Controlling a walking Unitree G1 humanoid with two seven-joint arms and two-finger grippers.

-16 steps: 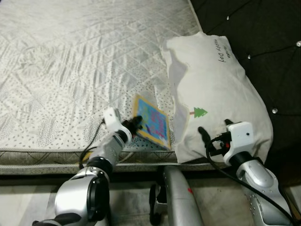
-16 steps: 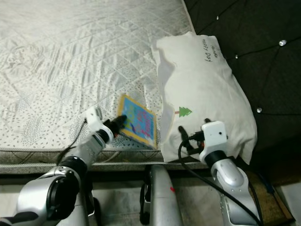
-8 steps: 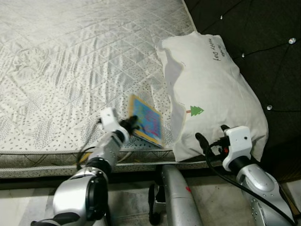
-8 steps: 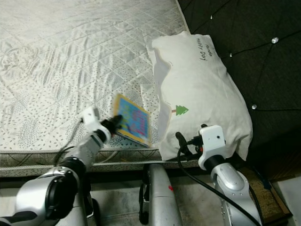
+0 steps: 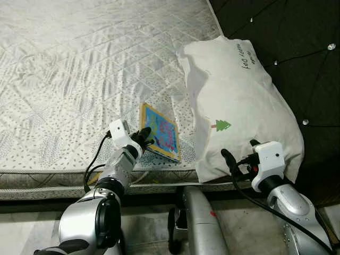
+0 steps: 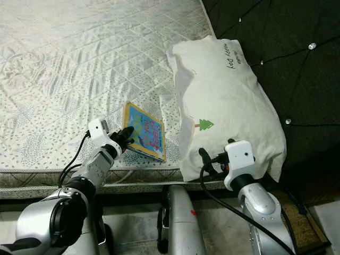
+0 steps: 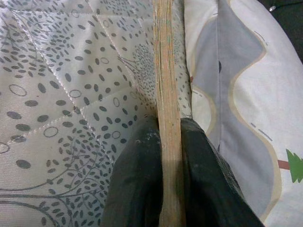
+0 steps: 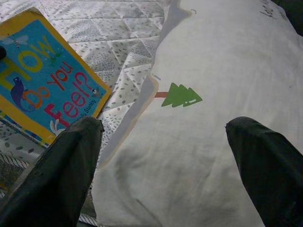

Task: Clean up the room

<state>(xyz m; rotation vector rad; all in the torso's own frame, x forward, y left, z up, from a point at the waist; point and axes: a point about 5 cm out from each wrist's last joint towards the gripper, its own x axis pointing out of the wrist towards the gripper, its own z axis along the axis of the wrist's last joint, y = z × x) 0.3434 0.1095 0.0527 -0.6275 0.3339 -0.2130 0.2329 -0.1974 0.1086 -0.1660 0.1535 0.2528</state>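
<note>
The left gripper (image 5: 142, 136) is clamped on one edge of the book (image 5: 160, 132), above the mattress (image 5: 79, 64). Held so thinly, the book may twist and slip out. The right gripper (image 8: 163, 156), jaws apart, hovers over the pillow (image 5: 236, 101).

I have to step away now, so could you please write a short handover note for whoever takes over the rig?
Left gripper: shut on the edge of the picture book, which is lifted at the mattress edge beside the pillow.
Right gripper: open, hovering over the pillow's near end, holding nothing.
Done: book grasped.
Left: carry the book off the bed and put it away; the pillow probably still needs straightening.
</note>
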